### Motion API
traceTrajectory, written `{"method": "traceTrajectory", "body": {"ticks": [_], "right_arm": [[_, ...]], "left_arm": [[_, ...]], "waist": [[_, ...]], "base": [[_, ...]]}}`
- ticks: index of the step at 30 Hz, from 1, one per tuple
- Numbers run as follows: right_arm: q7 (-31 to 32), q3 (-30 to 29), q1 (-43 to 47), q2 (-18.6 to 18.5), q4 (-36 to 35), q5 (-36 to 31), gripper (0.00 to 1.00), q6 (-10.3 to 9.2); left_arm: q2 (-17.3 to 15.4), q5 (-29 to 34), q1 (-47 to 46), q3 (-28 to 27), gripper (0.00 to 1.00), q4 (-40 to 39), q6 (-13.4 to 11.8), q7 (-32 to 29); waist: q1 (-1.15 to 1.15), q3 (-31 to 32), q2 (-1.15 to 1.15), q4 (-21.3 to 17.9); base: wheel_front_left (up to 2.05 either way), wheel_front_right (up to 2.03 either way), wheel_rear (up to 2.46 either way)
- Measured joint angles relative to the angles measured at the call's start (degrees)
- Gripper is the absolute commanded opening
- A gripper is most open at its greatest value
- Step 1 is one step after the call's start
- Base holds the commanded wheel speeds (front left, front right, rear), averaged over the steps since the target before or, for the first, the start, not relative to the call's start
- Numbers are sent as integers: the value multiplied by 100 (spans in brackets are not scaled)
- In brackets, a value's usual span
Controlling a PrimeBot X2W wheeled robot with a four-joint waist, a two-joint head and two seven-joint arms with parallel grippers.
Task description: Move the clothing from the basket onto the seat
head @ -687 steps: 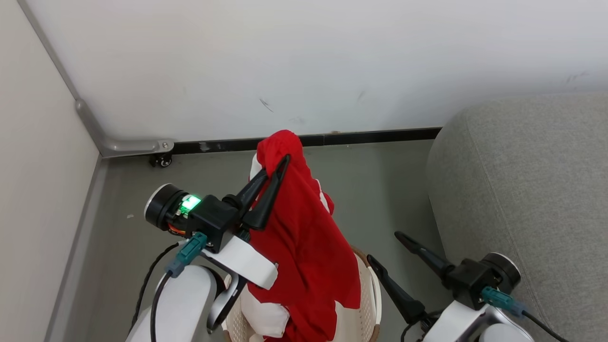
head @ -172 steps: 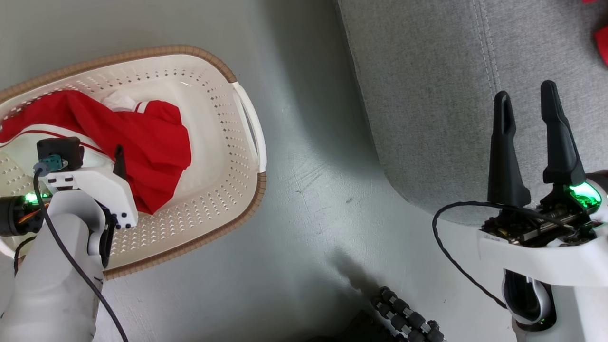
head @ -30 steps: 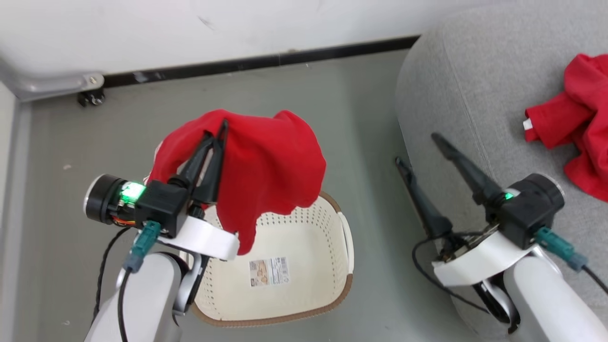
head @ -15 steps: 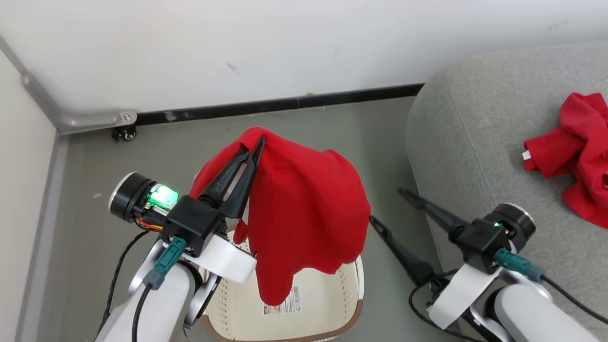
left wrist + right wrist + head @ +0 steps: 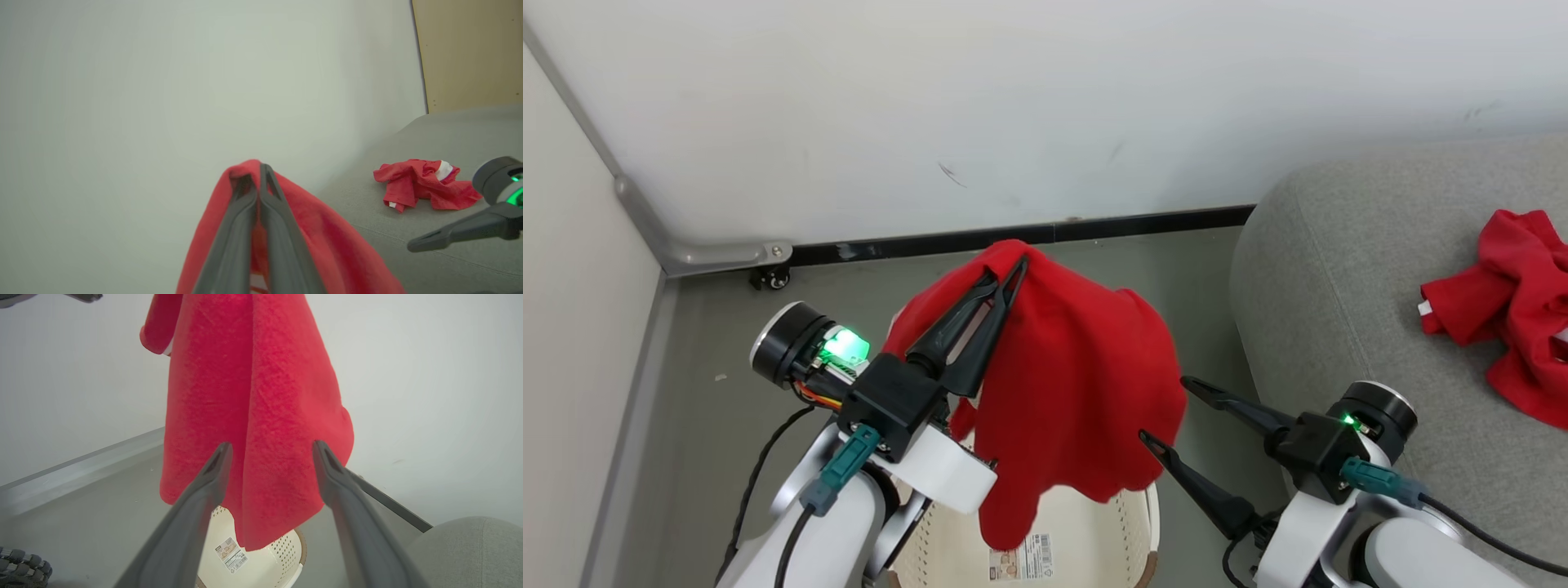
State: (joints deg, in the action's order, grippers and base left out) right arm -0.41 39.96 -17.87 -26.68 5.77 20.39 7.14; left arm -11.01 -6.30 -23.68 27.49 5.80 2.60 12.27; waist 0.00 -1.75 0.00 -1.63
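Two red garments are noted. The hanging garment (image 5: pixel 1078 392) is pinched at a high fold by the left gripper (image 5: pixel 1018 263), whose fingers are clenched on the cloth. It is suspended above the laundry basket (image 5: pixel 1150 523), well short of the grey seat (image 5: pixel 1339 269). The crumpled garment (image 5: pixel 1515 302) is already lying on that seat. The right gripper (image 5: pixel 1164 410) is spread wide with nothing in it, just beside the lower edge of the hanging cloth.

Risks, as judged:
- Only a small fold is gripped. Slippage is possible if the arm is swung sharply, and the cloth would drop to the floor (image 5: pixel 727 343) or back into the basket.
- The long hem could be snagged on the open right fingers during the carry across, as they lie in the path to the seat.
- If the cloth is released near the seat's rounded edge, it could slide off.

View differences:
- Head view: both arms and the seat are taken in together, but most of the basket is masked by the cloth.
- Right wrist view: the hem appears lifted out of the basket. The basket floor is seen bare around a barcode label (image 5: pixel 231 553), though part of it is covered by the hem.
- Left wrist view: the closed fingertips are seen wrapped in red, with white striping low between them. A white patch is seen on the crumpled garment, and a tan panel (image 5: pixel 470 53) behind the seat.
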Motion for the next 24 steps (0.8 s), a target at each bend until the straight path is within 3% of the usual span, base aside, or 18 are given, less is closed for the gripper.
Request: {"method": "traceTrajectory", "body": {"ticks": [13,24], "right_arm": [[49,423,-105,-42,37,-36,100,0],[-26,332,-400,-99,193,-411,100,0]], "left_arm": [[94,-1,5,377,0,-285,154,-364],[212,-12,6,722,0,-598,253,-528]], "waist": [[0,294,0,122],[0,429,0,255]], "base": [[0,0,0],[0,0,0]]}}
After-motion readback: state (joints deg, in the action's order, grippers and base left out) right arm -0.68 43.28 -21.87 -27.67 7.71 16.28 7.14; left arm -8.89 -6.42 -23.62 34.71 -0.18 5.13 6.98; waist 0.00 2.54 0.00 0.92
